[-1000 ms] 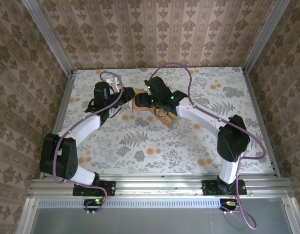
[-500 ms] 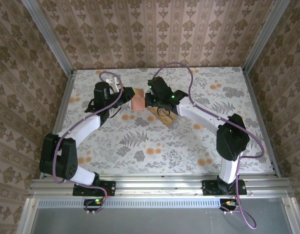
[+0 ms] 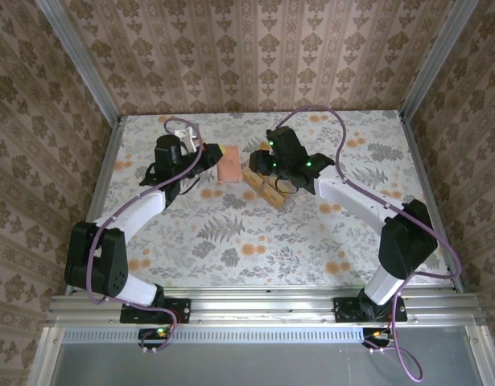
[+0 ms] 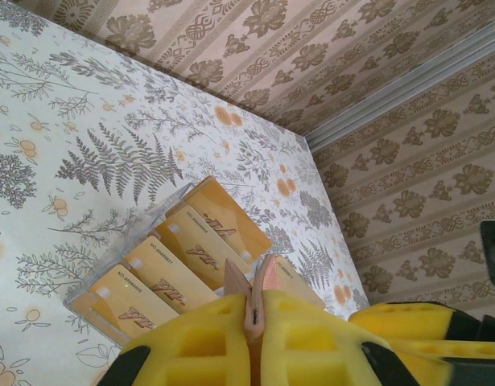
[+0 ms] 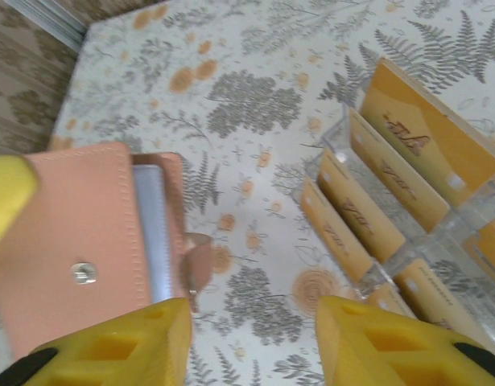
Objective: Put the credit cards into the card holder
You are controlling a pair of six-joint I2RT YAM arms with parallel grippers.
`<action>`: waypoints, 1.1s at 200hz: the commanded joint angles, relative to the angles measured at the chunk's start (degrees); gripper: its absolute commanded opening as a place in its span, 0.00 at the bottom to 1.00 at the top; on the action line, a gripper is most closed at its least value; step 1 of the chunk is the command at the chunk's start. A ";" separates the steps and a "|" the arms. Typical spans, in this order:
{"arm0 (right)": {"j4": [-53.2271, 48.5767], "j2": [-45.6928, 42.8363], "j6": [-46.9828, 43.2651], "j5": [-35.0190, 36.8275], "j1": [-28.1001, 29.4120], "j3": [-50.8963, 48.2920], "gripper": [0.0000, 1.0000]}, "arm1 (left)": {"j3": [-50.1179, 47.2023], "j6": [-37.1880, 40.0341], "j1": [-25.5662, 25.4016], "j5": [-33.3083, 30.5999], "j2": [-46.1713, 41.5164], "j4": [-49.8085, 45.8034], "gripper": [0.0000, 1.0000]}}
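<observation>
The credit cards (image 4: pixel 200 256) stand on edge in rows inside a clear stand (image 3: pixel 267 191) on the flowered table (image 3: pixel 231 233), just to the right of the table's middle. From my right wrist camera I see them as tan-orange slips (image 5: pixel 396 181) leaning in their slots, each with a pale chip mark. The card holder (image 3: pixel 229 163) sits between my two arms, just left of the stand and apart from it. My left pincer (image 4: pixel 251 318) is pressed together on it, its yellow pads pinching the pink leather edge, which pokes up between them. In the right wrist view the card holder (image 5: pixel 78 241) shows its salmon outer face with a small metal snap (image 5: pixel 84 273) and a strip of greyish inner face along its right side. I cannot tell whether its lower edge touches the table. My right pincer (image 5: pixel 251 314) is spread, with only patterned table between the pads; it hangs between the holder and the stand. From above, the right pincer (image 3: pixel 257 166) is just beside the holder's right edge.
</observation>
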 commanded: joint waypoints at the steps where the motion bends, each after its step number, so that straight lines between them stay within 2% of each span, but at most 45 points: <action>1: 2.93 -1.64 2.45 -3.07 -0.13 -0.30 0.51 | 0.68 1.35 -0.11 1.12 -1.17 0.82 0.00; 60: 3.54 3.10 3.43 -5.63 -0.13 2.63 0.52 | 1.15 1.09 -0.29 1.37 -1.35 1.04 0.00; 95: 4.07 5.69 3.76 -6.41 -0.18 3.38 0.48 | 1.35 0.94 -0.41 1.42 -1.58 0.91 0.00; 111: 4.43 6.52 3.98 -6.85 -0.29 3.63 0.44 | 1.37 1.05 -0.52 1.36 -1.52 0.82 0.00; 140: 4.90 7.33 4.32 -7.34 -0.48 3.58 0.30 | 1.32 1.07 -0.54 1.24 -1.59 0.81 0.00; 185: 6.09 7.63 4.93 -9.05 -1.26 2.96 0.00 | 1.25 1.04 -0.64 1.02 -1.45 1.04 0.00; 220: 7.74 4.73 5.69 -10.32 -2.23 0.32 0.00 | 0.20 2.08 -0.30 0.33 -1.13 0.46 0.00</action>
